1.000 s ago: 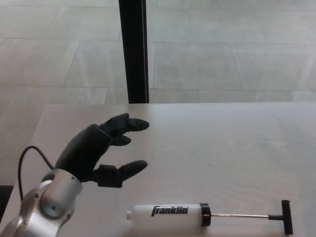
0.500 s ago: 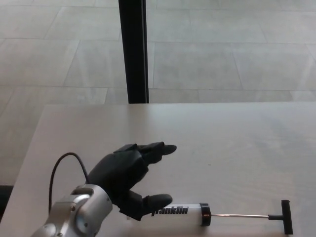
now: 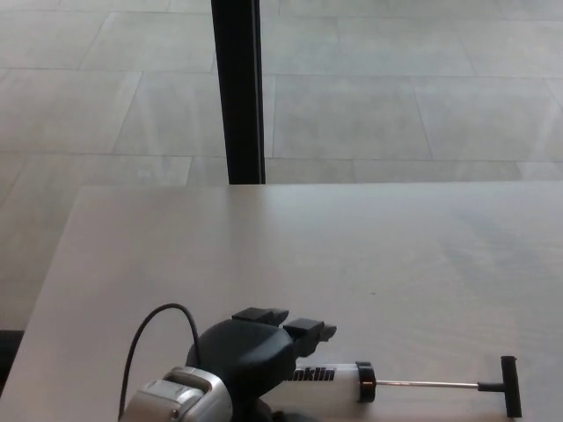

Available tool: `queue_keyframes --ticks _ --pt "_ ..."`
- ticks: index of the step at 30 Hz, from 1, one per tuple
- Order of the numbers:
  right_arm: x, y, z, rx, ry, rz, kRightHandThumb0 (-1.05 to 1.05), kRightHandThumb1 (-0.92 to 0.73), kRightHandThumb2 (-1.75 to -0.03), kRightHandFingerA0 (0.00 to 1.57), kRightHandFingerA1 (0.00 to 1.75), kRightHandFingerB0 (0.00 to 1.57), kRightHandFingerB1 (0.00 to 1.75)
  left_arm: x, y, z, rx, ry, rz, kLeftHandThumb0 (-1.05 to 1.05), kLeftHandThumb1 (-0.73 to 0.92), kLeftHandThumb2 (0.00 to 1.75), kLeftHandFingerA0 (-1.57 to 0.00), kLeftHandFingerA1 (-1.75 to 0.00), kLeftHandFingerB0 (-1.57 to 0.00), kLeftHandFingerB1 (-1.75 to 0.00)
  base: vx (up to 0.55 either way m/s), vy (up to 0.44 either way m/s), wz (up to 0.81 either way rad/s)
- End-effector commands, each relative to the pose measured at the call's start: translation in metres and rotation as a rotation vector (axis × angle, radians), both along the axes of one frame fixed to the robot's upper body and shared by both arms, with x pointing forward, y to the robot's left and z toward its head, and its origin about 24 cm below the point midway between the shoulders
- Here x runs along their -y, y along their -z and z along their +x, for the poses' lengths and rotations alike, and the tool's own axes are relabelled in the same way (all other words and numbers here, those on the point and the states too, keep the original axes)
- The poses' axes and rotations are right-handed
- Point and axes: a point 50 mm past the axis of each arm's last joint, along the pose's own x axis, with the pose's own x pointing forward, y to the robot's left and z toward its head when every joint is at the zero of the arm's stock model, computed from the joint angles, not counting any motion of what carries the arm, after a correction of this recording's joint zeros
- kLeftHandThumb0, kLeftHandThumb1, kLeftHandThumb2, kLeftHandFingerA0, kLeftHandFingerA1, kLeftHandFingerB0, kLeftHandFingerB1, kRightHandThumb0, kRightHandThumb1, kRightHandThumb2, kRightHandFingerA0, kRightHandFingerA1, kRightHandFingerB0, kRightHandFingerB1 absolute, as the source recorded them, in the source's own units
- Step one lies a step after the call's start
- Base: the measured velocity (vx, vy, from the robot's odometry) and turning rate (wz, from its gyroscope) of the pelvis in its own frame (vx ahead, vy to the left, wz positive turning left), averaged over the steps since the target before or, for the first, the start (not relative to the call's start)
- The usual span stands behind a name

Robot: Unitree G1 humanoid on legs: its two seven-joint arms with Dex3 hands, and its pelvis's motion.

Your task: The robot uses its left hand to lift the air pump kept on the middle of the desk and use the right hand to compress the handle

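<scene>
Left robot hand over white air pump barrel near worktop front edge, grasp cannot be told, handle extended toward right edge

Partial "nklin" on pump

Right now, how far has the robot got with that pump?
Early stage. Nothing looks finished: the air pump lies flat on the desk. In hand: the left hand sits over the pump's white barrel, fingers reaching across it, though a firm grip cannot be confirmed. Left to do: lifting it, then pressing the extended T-handle with the right hand, which is not in view.
</scene>
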Motion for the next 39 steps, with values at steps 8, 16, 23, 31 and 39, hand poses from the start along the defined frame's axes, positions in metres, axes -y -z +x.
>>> queue_keyframes --ticks 8,16,23,31,39 --pt "-0.004 0.004 0.005 -0.039 0.077 0.071 -0.64 -0.87 -0.66 0.54 0.52 0.55 0.41 -0.009 0.028 -0.018 0.071 -0.129 0.319 -0.82 0.59 0.94 0.0 -0.32 -0.15 -0.47 0.0 0.0 0.0" --pt "-0.01 0.008 0.004 -0.046 0.087 0.115 -0.56 -0.84 -0.65 0.57 0.59 0.57 0.43 -0.002 0.047 -0.019 0.199 -0.248 0.214 -0.58 0.66 0.59 -0.37 -0.77 -0.38 -0.45 0.0 0.0 0.0" --pt "-0.021 0.011 0.002 -0.034 0.096 0.138 -0.49 -0.81 -0.64 0.6 0.62 0.62 0.45 0.0 0.055 -0.022 0.236 -0.281 0.162 -0.53 0.52 0.89 -0.45 -0.78 -0.37 -0.58 0.0 0.0 0.0" --pt "-0.015 0.014 -0.007 -0.018 0.159 0.148 -0.42 -0.76 -0.62 0.62 0.66 0.64 0.47 0.011 0.065 -0.024 0.299 -0.234 0.218 -0.28 0.64 0.68 -0.86 -1.48 -0.4 -0.53 0.0 0.0 0.0" --pt "-0.015 0.014 -0.005 -0.011 0.167 0.15 -0.44 -0.76 -0.63 0.67 0.71 0.66 0.48 0.007 0.074 -0.024 0.234 -0.224 0.215 -0.19 0.69 0.74 -0.86 -1.39 -0.8 -0.74 0.0 0.0 0.0"
